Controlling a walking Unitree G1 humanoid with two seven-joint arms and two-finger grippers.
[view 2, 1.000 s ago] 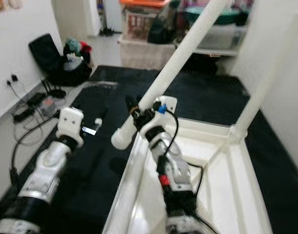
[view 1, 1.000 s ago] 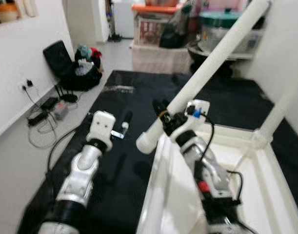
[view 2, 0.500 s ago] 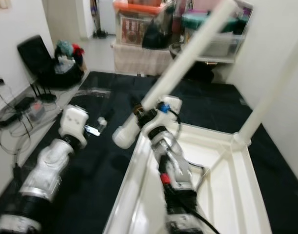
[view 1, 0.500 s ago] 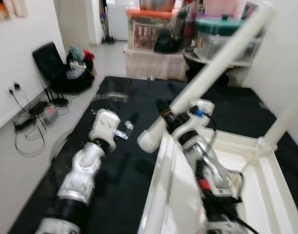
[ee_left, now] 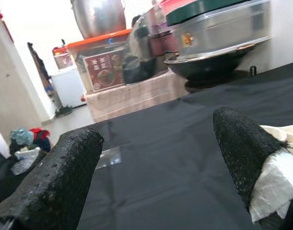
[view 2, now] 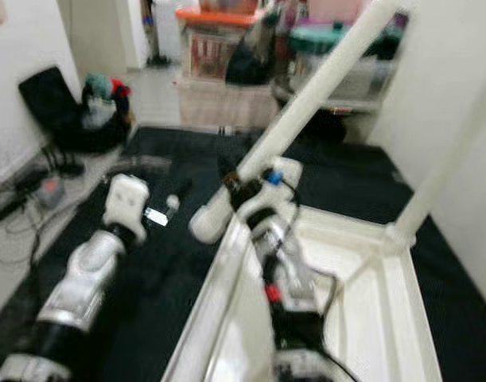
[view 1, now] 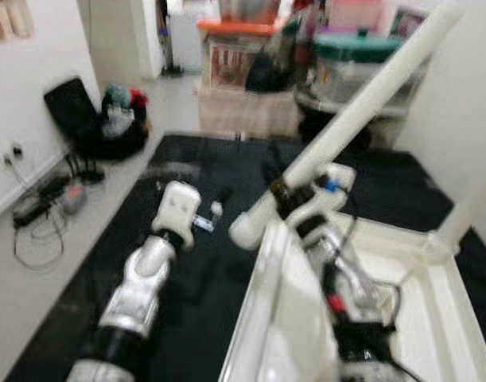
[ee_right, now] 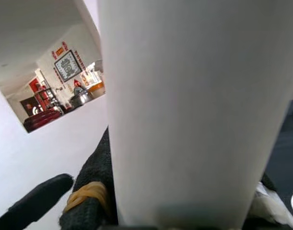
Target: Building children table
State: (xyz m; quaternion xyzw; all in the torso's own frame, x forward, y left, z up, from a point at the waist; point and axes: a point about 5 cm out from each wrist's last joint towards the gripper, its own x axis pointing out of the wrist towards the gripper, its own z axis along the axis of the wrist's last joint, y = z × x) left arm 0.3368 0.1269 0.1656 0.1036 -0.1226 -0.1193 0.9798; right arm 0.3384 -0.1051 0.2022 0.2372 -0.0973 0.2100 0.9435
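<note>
A white children's table (view 1: 276, 306) lies upside down on a black mat (view 1: 195, 270). One white leg (view 1: 464, 213) stands in its far right corner. My right gripper (view 1: 279, 192) is shut on a second white leg tube (view 1: 362, 103), which tilts up and to the right. The tube's lower end (view 1: 246, 231) hangs just over the table's far left corner. In the right wrist view the leg tube (ee_right: 194, 110) sits between the black fingers (ee_right: 86, 191). My left gripper (ee_left: 156, 158) is open over the mat, left of the tube, with nothing in it.
At the back stand storage boxes with an orange lid (view 1: 243, 48) and a clear plastic box with a green lid (view 1: 362, 48). A black bag (view 1: 71, 103) and cables (view 1: 36, 203) lie on the floor by the left wall. A white wall runs close on the right.
The camera has shifted and the picture is more blurred. My right gripper still holds the tilted leg at the table's corner. The left gripper stays open over the mat.
</note>
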